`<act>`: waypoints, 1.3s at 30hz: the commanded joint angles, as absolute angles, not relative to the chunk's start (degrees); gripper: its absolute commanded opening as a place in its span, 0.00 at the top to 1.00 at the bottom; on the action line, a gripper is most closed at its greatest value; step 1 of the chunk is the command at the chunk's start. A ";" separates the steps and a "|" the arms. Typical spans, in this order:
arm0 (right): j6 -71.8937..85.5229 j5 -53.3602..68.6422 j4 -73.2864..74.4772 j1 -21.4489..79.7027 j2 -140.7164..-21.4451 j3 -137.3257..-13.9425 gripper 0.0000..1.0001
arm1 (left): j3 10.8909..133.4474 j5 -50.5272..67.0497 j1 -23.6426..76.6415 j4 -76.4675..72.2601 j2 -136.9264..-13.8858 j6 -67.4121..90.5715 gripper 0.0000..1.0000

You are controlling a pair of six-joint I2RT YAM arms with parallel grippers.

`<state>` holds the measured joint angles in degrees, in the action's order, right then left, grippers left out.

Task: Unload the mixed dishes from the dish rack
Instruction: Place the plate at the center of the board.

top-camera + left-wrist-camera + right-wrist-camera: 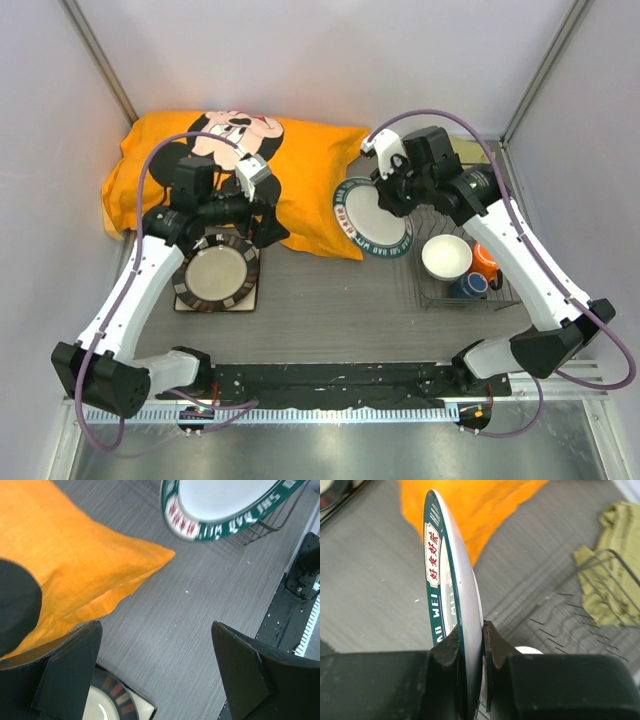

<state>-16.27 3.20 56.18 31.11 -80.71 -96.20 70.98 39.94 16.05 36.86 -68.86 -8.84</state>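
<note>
Pinching the white plate with a dark-green lettered rim [445, 580] at its lower edge, the right end effector [482, 630] has its two fingers closed narrow on the rim, one on each face. The disc rises straight out of the grip in line with the fingers. From above, this plate hangs at the left side of the dark wire dish rack [440, 302], partly over the grey table [330, 300] and just beside the corner of the orange cushion [310, 200]. The likely set-down spot lies to the left across bare table, where a round brown dark-rimmed plate [216, 274] rests on a square plate [183, 300]. The left end effector [155, 650] hovers high above the table, a little to the right of that stack, fingers spread wide and holding nothing, so the left arm is nearer to it. The held plate is glossy white in the centre, with red characters and pale letters in its green band. A white bowl [446, 256], an orange mug [485, 262] and a small dark-blue cup [472, 286] sit in the rack.
</note>
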 commanded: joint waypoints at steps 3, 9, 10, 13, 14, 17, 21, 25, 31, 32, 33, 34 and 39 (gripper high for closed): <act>-18.46 14.92 55.98 33.48 -78.13 -97.21 0.99 | 74.26 37.44 23.01 29.80 -69.60 -8.87 0.04; -18.37 19.76 56.69 34.36 -78.57 -98.08 0.99 | 77.60 34.45 28.11 28.40 -73.47 -10.90 0.04; -18.28 20.12 56.78 34.54 -78.49 -98.09 0.99 | 77.78 34.37 28.47 27.95 -73.82 -10.90 0.04; -18.37 21.79 56.95 34.89 -78.75 -98.26 0.99 | 78.31 34.19 30.32 26.81 -75.40 -11.07 0.04; -18.28 22.23 56.95 34.89 -78.66 -98.35 0.99 | 78.40 34.02 30.84 26.63 -75.85 -11.16 0.04; -18.19 24.08 57.13 35.16 -78.66 -98.53 0.99 | 78.49 32.79 32.87 26.11 -77.08 -11.95 0.05; -18.11 25.57 57.13 35.16 -78.22 -98.35 0.99 | 78.49 32.26 34.63 25.58 -78.05 -12.22 0.09; -18.28 26.19 56.87 35.16 -77.43 -97.21 0.99 | 78.40 32.26 34.89 25.31 -78.13 -11.51 0.30; -18.46 26.37 56.69 35.16 -76.99 -96.33 0.96 | 77.52 34.19 34.89 25.23 -77.70 -10.55 0.59; -18.46 26.45 56.60 35.16 -77.08 -96.33 0.94 | 77.43 34.80 34.89 25.22 -77.61 -10.37 0.61; -18.54 26.63 56.51 35.16 -77.08 -96.24 0.93 | 77.34 35.15 34.89 25.22 -77.52 -10.20 0.63; -18.46 26.54 56.69 35.16 -77.17 -96.15 0.91 | 77.34 35.50 34.89 25.22 -77.61 -9.85 0.70; -18.54 26.81 56.69 35.16 -77.52 -95.80 0.81 | 76.82 37.96 34.89 25.22 -77.17 -8.79 0.99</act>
